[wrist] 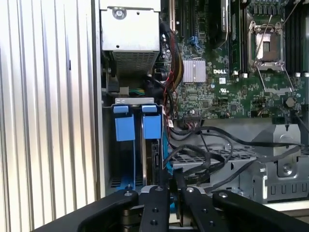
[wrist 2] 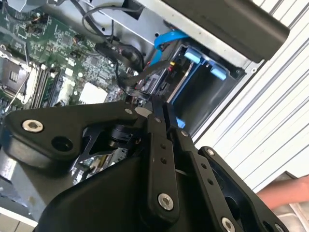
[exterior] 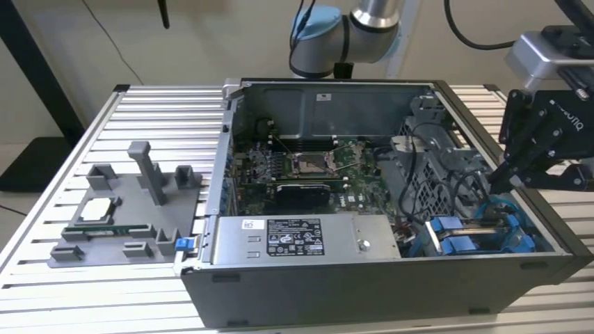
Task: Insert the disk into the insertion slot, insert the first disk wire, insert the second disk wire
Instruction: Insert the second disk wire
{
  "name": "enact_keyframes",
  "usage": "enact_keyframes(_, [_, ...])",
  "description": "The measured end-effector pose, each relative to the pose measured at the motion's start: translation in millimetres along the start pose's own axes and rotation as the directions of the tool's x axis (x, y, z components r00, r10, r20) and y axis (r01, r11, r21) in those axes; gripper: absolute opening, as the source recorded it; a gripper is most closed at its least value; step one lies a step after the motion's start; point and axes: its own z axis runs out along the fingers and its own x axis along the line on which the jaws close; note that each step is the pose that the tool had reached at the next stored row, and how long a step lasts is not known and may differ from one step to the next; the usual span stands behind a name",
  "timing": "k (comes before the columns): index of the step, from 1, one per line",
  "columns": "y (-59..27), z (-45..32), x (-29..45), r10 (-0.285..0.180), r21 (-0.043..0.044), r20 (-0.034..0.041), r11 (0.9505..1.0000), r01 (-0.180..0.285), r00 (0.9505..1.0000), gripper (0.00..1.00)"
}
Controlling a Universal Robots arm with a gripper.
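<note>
Step in hand, by your frames: first wire, not disk insertion. The disk (wrist: 154, 155) looks already seated in the slot (wrist: 135, 102), blue carrier tab outward, beside a second blue tab; in the exterior view the disk (exterior: 460, 243) sits at the case's near corner on that view's right. The gripper (wrist: 175, 187) hangs just over the drive cage, close to the disk's exposed end. Its fingers are drawn nearly together and appear pinched on a black wire (wrist: 177, 175) at the tips; the second wrist view gives the same reading of the gripper (wrist 2: 161, 104). You cannot see the plug face or the disk's socket. Judgement: seating calls for squaring the plug to the socket and a straight push, clear of the loose cables.
</note>
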Motion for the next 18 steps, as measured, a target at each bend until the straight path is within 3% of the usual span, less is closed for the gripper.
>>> enact_keyframes(3, [9.6, 0.4, -0.1, -0.002, 0.0124, 0.0041, 0.9999, 0.002, 1.0, 0.0])
enact_keyframes(7, [22.9, 3.3, 1.0, -0.007, 0.0504, 0.0059, 0.9987, 0.007, 1.0, 0.0])
enact_keyframes(10, [29.5, 7.4, 2.1, -0.01, 0.0694, 0.0069, 0.9975, 0.01, 0.9999, 0.0])
enact_keyframes(14, [33.4, 13.5, 3.3, -0.012, 0.0854, 0.0072, 0.9963, 0.011, 0.9999, 0.0])
enact_keyframes(18, [33.0, 22.5, 4.7, -0.013, 0.0929, 0.0077, 0.9956, 0.012, 0.9999, 0.0])
